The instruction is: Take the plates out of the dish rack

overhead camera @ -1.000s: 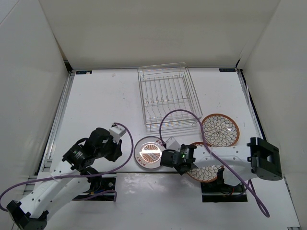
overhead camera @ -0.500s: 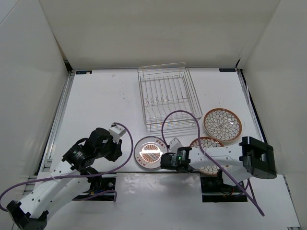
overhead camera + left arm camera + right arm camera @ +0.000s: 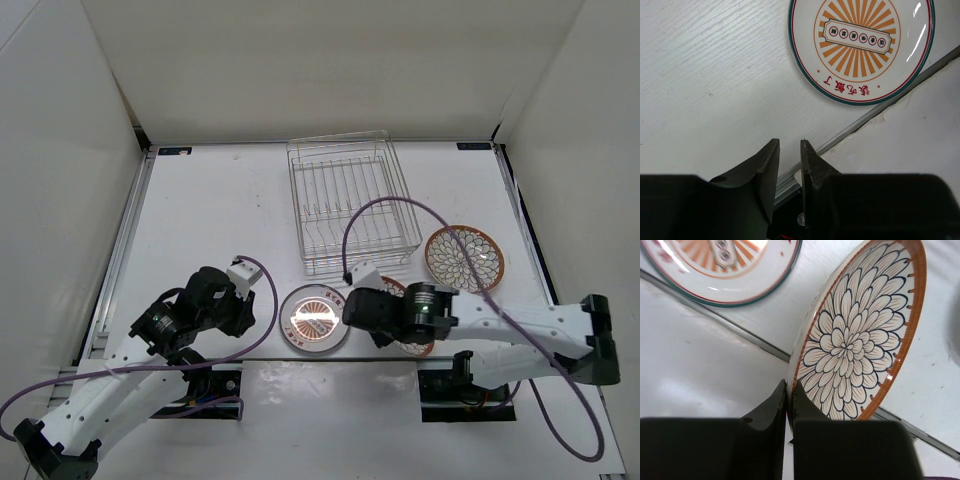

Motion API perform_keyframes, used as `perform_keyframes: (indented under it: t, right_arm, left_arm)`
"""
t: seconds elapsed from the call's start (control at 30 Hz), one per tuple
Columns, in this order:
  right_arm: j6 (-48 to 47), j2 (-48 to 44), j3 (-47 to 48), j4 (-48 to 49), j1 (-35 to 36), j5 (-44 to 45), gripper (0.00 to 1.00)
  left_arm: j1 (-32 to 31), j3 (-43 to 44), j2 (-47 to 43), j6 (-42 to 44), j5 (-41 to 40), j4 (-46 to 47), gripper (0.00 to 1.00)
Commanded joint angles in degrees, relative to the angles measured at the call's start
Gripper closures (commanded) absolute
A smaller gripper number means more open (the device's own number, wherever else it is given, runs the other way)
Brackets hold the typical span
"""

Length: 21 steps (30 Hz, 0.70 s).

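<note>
Plates (image 3: 315,318) number three, and all sit outside the one dish rack (image 3: 348,205), which stands at the far middle of the counter (image 3: 220,220). One green-rimmed plate (image 3: 860,45) with an orange sunburst centre lies flat near the counter's front edge, between the two arms. Of the two petal-patterned ones, the far brown-rimmed plate (image 3: 464,257) lies flat just beside the rack's near right corner. The near brown-rimmed plate (image 3: 855,340) is tilted, close to the right of the green-rimmed one, and largely hidden under the right arm in the top view. The right gripper (image 3: 789,385) is pinched closed on the rim of this tilted plate. The left gripper (image 3: 790,142) hovers near the green-rimmed plate's left side, its two fingers a narrow gap apart with nothing between them. Two purple cables, one per arm, loop above the counter.
</note>
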Motion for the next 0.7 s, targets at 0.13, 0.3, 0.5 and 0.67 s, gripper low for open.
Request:
perform_keyframes:
  t: [0.13, 0.3, 0.5, 0.67]
  right_arm:
    - [0.70, -12.24, 15.73, -17.66, 0.18, 11.88, 1.00]
    - [4.38, -13.84, 21.81, -29.33, -0.09, 25.81, 1.00]
    - [7.12, -9.28, 20.51, -33.93, -1.74, 42.69, 1.00]
    - [7.03, -4.61, 17.35, -33.31, -8.60, 45.73, 1.00]
  left_arm:
    - [0.29, 0.37, -0.32, -0.27, -0.20, -0.15, 0.65]
    - [0.29, 0.45, -0.40, -0.19, 0.06, 0.03, 0.64]
    - [0.21, 0.46, 0.03, -0.10, 0.32, 1.25, 0.64]
    - [0.29, 0.19, -0.14, -0.27, 0.15, -0.06, 0.64]
